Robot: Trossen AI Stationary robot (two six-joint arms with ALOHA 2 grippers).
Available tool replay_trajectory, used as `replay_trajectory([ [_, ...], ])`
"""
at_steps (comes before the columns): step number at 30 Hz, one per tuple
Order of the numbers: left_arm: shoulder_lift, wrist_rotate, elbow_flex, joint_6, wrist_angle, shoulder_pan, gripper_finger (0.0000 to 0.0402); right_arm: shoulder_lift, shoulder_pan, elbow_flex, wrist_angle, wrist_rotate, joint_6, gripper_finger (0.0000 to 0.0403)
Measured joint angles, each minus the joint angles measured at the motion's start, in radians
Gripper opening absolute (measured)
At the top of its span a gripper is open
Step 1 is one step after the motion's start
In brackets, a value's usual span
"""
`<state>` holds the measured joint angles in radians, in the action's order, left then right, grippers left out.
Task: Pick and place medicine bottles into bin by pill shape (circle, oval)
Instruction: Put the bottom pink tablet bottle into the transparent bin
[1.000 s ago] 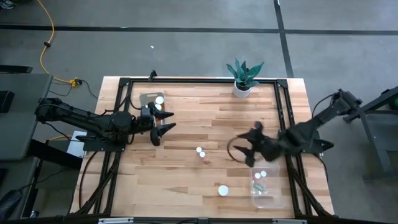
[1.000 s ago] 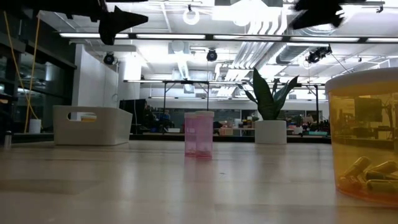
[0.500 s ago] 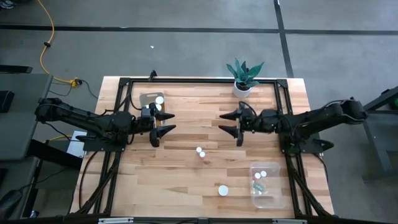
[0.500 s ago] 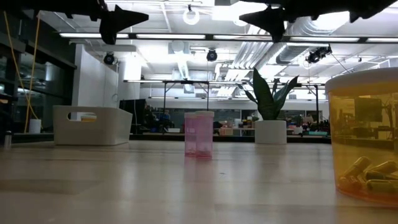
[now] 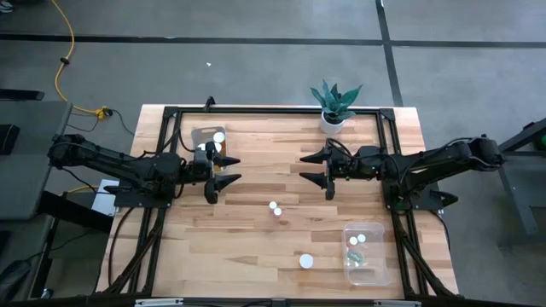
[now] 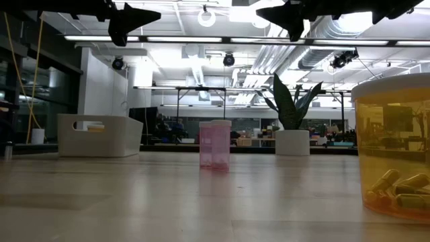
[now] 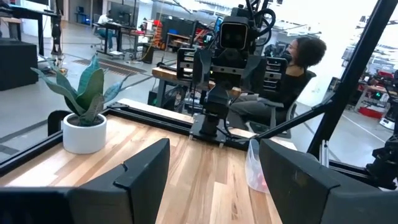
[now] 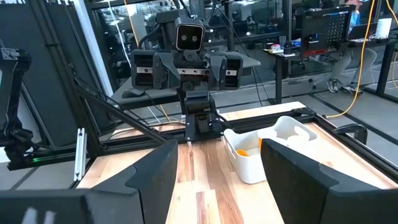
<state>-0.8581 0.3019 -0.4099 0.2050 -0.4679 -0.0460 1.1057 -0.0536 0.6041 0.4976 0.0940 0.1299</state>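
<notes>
Two pinkish medicine bottles (image 5: pixel 275 209) with white caps stand side by side at the table's middle, also seen in the low view as bottles (image 6: pixel 215 144). An orange bottle (image 5: pixel 306 261) stands near the front edge; in the low view this bottle (image 6: pixel 396 151) is close up and holds long pills. My left gripper (image 5: pixel 225 169) hovers open, high above the table's left part, pointing right. My right gripper (image 5: pixel 310 169) hovers open opposite it, pointing left. Both are level and hold nothing. The pink bottles stand nearer the front edge than the gap between them.
A clear bin (image 5: pixel 367 253) at the front right holds several bottles. A white bin (image 5: pixel 207 138) at the far left holds bottles too, as the right wrist view shows of the bin (image 8: pixel 261 152). A potted plant (image 5: pixel 334 107) stands at the far edge. A person (image 7: pixel 292 68) sits beyond the table.
My right gripper has swung from beside the clear bin toward the far edge and the table's middle. It has turned to point left, level, and has then almost stopped. It has stayed open. The bottles have not moved.
</notes>
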Motion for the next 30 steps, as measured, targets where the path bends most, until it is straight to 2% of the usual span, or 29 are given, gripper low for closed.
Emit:
replay_trajectory([
  [8,-0.014,-0.012,-0.005,0.001,0.012,0.0,0.0238,0.0,0.0,0.0,0.0,0.0,0.0,0.0225],
  [13,-0.14,-0.039,-0.106,-0.017,0.239,0.007,0.0238,0.0,0.0,0.0,0.0,0.0,0.007,0.0225],
  [15,-0.213,-0.081,-0.146,-0.057,0.266,0.019,0.0238,0.0,0.0,0.0,0.0,-0.001,0.029,0.0225],
  [22,-0.478,-0.377,-0.256,-0.198,0.295,0.077,0.0238,0.0,0.0,0.0,-0.026,-0.001,0.049,0.0224],
  [26,-0.597,-0.438,-0.301,-0.275,0.296,0.087,0.0238,0.0,0.0,0.0,-0.036,-0.001,0.053,0.0224],
  [30,-0.663,-0.442,-0.325,-0.286,0.297,0.087,0.0238,0.0,0.0,0.001,-0.06,-0.001,0.097,0.0224],
])
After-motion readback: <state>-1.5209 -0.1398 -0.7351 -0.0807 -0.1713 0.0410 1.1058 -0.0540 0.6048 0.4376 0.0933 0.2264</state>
